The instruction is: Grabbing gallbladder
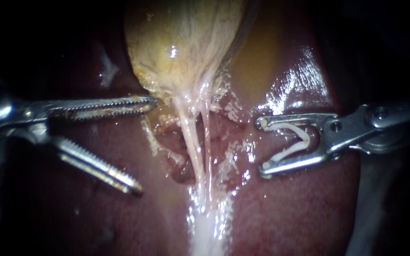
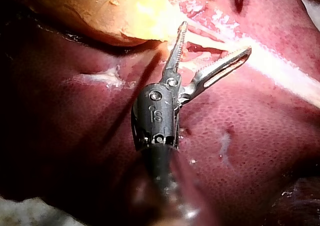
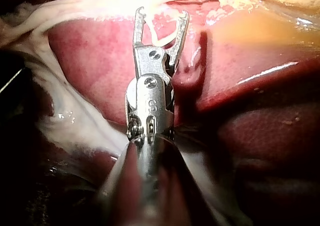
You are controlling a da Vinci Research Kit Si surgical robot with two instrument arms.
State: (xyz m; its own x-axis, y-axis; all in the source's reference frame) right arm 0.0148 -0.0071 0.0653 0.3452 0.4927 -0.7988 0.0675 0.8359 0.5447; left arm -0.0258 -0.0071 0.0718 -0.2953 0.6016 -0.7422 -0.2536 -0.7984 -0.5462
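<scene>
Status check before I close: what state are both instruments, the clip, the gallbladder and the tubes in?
gallbladder: not grasped, lying on the liver.
left instrument: end effector open, holding nothing, one tip close to the gallbladder's lower edge.
right instrument: end effector holds the clip, clear of the tubes.
clip: open, V-shaped, on no tube.
tubes: stretched, unclipped.
</scene>
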